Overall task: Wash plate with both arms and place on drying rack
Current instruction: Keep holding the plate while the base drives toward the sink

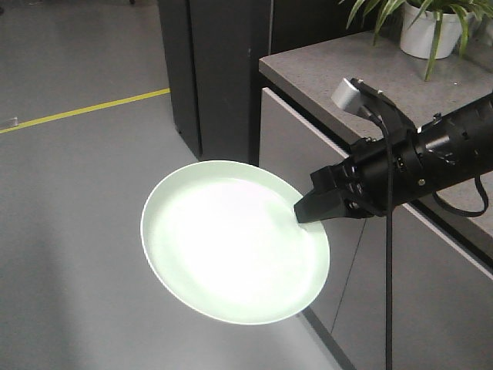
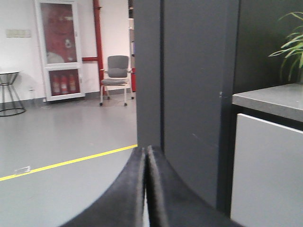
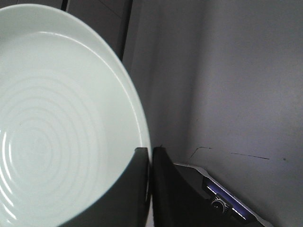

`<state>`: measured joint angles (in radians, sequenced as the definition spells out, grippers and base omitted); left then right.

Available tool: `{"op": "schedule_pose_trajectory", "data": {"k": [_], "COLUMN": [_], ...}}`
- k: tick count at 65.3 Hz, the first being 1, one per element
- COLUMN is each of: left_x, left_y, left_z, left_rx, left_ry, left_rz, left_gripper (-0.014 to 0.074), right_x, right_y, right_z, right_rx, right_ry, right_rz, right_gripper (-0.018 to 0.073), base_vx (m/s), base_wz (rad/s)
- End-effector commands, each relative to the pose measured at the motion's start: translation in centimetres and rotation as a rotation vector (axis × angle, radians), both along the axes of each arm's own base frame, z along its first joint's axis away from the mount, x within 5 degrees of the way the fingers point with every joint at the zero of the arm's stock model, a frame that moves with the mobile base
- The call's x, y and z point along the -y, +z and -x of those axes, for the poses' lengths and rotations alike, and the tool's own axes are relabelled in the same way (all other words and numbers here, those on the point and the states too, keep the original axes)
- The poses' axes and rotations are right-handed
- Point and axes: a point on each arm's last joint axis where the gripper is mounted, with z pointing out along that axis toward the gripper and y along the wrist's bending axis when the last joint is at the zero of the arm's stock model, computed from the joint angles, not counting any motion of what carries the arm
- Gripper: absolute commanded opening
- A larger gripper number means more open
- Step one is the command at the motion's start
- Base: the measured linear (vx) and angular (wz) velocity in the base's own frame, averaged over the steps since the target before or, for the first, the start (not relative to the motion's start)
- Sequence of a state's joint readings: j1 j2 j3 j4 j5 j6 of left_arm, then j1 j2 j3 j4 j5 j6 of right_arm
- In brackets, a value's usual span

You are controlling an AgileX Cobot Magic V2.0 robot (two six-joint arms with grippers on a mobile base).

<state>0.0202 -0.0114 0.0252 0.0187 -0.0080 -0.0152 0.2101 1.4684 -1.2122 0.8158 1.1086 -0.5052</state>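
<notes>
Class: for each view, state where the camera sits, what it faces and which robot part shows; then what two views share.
Front-facing: on the robot's body, looking down at the floor; right gripper holds the plate by its rim.
Left wrist: on the left arm, facing a dark pillar and chair; shut left gripper shows.
Right wrist: on the right arm, facing the plate; its gripper shows, clamped on the rim.
Shared: plate in front and right-wrist views; yellow floor line in front and left-wrist views.

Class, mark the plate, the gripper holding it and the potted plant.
plate (image 1: 223, 247), front-facing view, centre of its face.
right gripper (image 1: 303, 210), front-facing view, fingertips at the plate's rim.
potted plant (image 1: 426, 32), front-facing view, its white pot.
</notes>
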Motion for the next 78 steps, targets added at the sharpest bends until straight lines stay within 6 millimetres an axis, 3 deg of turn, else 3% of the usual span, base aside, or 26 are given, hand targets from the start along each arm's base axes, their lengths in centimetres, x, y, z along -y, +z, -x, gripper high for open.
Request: {"op": "schedule_pose_trajectory", "data": {"k": [1, 78], "left_x": [0.05, 0.05], "left_y": [1.63, 1.63], "left_z": [0.36, 0.36], "left_rx": [0.115, 0.115], "left_ry": [-0.009, -0.009], "left_rz": [0.011, 0.011], "left_gripper": [-0.0006, -0.0006], "right_x": [-0.09, -0.09], "right_y": [2.19, 2.19], "right_z": [0.51, 0.51], "right_rx": [0.063, 0.063], "right_ry": [-0.014, -0.014], "right_rz": [-0.067, -0.067], "right_gripper": [-0.0009, -0.0009], "base_vx": [0.11, 0.10], "base_wz": [-0.33, -0.28]}}
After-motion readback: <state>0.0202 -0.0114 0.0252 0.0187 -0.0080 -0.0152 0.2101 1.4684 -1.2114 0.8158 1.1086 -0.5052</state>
